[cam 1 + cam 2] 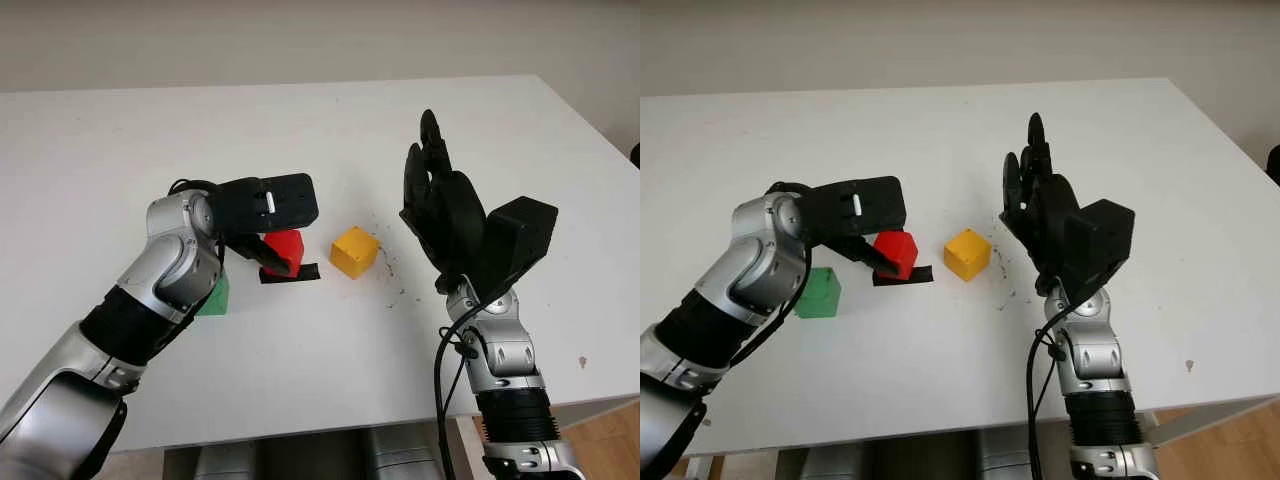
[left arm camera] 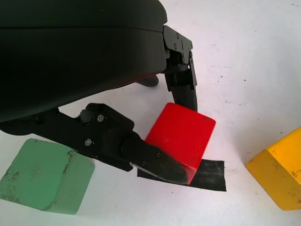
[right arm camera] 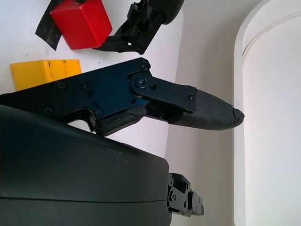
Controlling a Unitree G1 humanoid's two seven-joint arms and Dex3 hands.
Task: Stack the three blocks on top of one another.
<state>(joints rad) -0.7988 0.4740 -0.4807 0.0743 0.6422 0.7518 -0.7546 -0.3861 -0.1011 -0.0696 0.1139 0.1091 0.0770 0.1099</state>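
We judge the step in hand to be releasing the red block [image 2: 181, 134], and to do it well we should open both fingers evenly off its opposite faces and lift the hand straight up, so it stays on the black tape [image 2: 209, 173] beneath it without twisting. Our left hand [image 1: 272, 255], at centre-left of the head views, is opening around that block, one finger [image 2: 155, 160] at its near face and another behind it. The green block [image 1: 819, 292] sits lower left of the hand, partly behind our forearm; the yellow block [image 1: 354, 251] lies just right of the red one. Our right hand [image 1: 440, 200] hangs released above the table [image 1: 300, 130], right of centre.
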